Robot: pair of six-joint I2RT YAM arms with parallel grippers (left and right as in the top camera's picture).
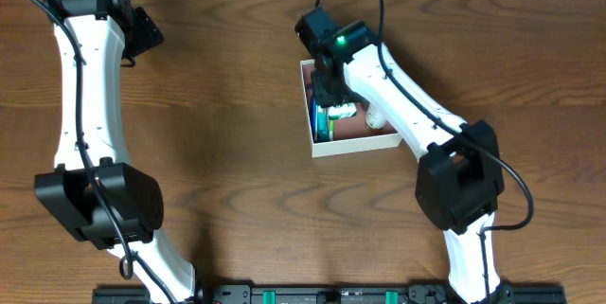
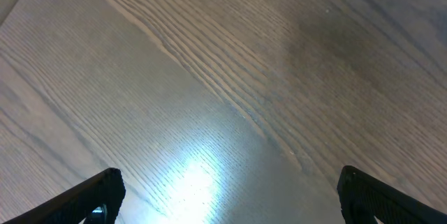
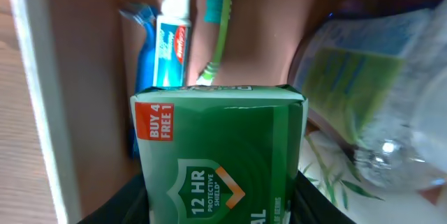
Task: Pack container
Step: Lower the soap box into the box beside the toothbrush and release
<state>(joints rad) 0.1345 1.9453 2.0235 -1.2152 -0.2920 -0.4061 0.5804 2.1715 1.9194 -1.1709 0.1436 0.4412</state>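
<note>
Over the container [image 1: 352,147], the right gripper [image 1: 331,105] is clamped on a green soap box [image 3: 220,154], not yet let go. Inside the container lie 1 toothpaste [image 3: 171,39], 1 toothbrush [image 3: 216,28], 1 razor [image 3: 143,49] and 1 clear bottle [image 3: 377,112]. Packing looks nearly done. Far left of the container, the left gripper [image 2: 223,199] gapes wide, holding nothing.

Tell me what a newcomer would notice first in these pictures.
The green carton marked BUY 4 FREE 1 fills the right wrist view, held by the right gripper over the container. Inside it lie a toothpaste tube and a green toothbrush, side by side.
</note>
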